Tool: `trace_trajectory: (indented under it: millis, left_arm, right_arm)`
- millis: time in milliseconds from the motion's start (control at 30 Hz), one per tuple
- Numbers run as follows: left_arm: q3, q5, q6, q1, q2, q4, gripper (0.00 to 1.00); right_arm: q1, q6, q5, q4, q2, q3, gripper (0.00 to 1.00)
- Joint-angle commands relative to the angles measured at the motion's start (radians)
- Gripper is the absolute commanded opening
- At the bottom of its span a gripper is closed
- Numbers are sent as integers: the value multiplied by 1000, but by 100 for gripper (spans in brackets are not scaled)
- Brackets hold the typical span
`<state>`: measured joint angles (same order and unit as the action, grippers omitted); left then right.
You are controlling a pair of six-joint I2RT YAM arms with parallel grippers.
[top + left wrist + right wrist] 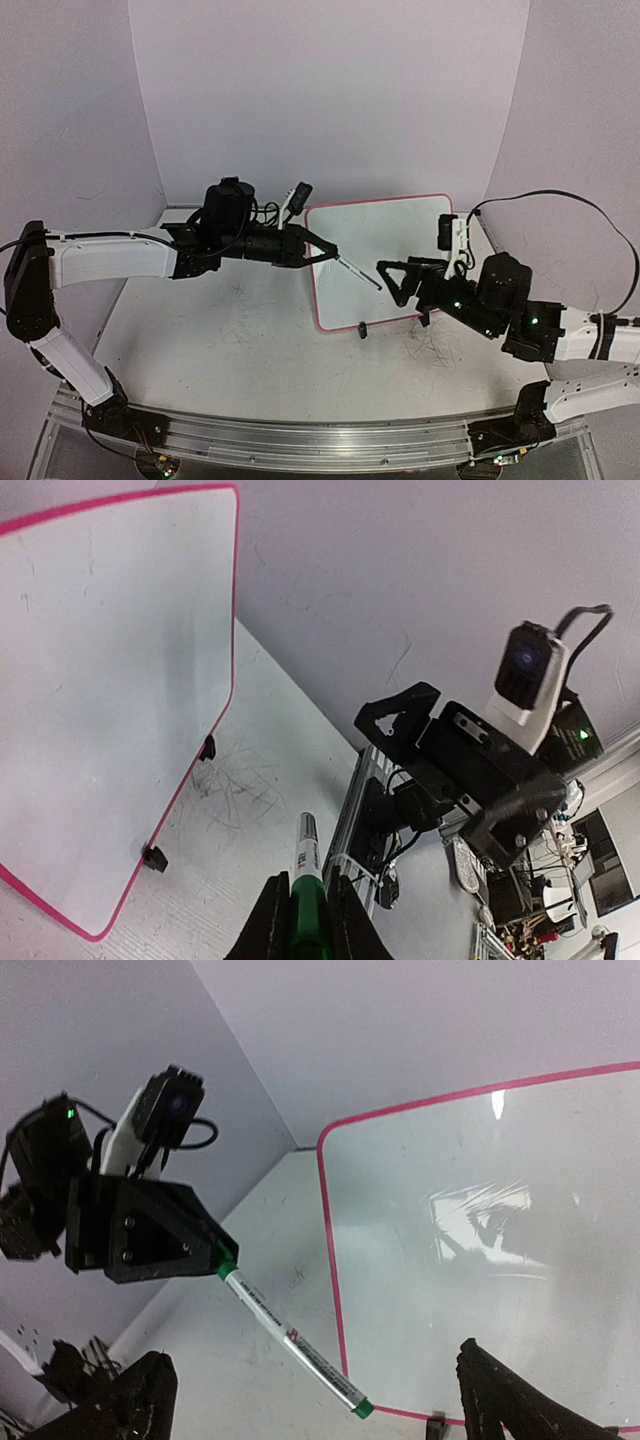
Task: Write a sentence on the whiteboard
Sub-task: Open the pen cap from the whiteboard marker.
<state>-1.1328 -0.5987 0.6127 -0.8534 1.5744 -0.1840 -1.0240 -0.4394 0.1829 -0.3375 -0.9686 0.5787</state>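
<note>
The left gripper [332, 254] is closed tight on the thick green end of a green marker [358, 272]. Its two fingers [272, 912] press the barrel from both sides. In the top view the long axis of the marker runs from this gripper toward 4 o'clock. The free end stops just in front of the right gripper [392, 283]. That gripper has its jaws spread as wide as they go and holds nothing. The marker stops short of its fingers without touching them, as its own wrist camera shows.

The whiteboard [392, 228] stands upright on the table [230, 335], behind the marker and mostly toward 12 o'clock from its free end. The left gripper is therefore the nearer one and the only one with the pen. I judge that the marker must be brought forward to meet the board, because now it lies nearly along the surface.

No sentence is on the board yet. I see only white gloss, a reflection and the pink rim, so the writing seems not yet begun.

Some things are not clear. I cannot tell which end of the marker has the cap, or whether the cap is off. The distance of the marker from the board cannot be judged from above. The far right part of the board is cut off in the right wrist view. The grey scribble marks [432, 345] lie on the table beside a black clip foot [362, 327], not on the board.
</note>
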Motion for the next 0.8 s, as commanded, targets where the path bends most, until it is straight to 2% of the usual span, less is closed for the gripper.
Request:
trace_trajectory:
  millis: [0,200,367,467,633,767]
  left_arm:
    - [-36,-16,76,7,-50,-193,0]
    - [-5,-77,234,7,-43,-415,0]
    - [35,-87,347,3,-29,-556,0]
    - [46,-91,380,-3,-8,-583,0]
    - [58,-85,408,-7,7,-622,0]
    - [53,-95,429,-9,23,-638,0]
  right_arm:
    - [124,-163,-249,-30,56,1,98]
    - [232,-323,-566,-130,-30,68,98]
    - [268,-451,-667,-349,-87,48,96]
    - [269,-487,-692,-424,-140,72,89]
    - [268,-546,-718,-544,-227,101,69]
    - [269,-577,-692,-646,-252,85,58]
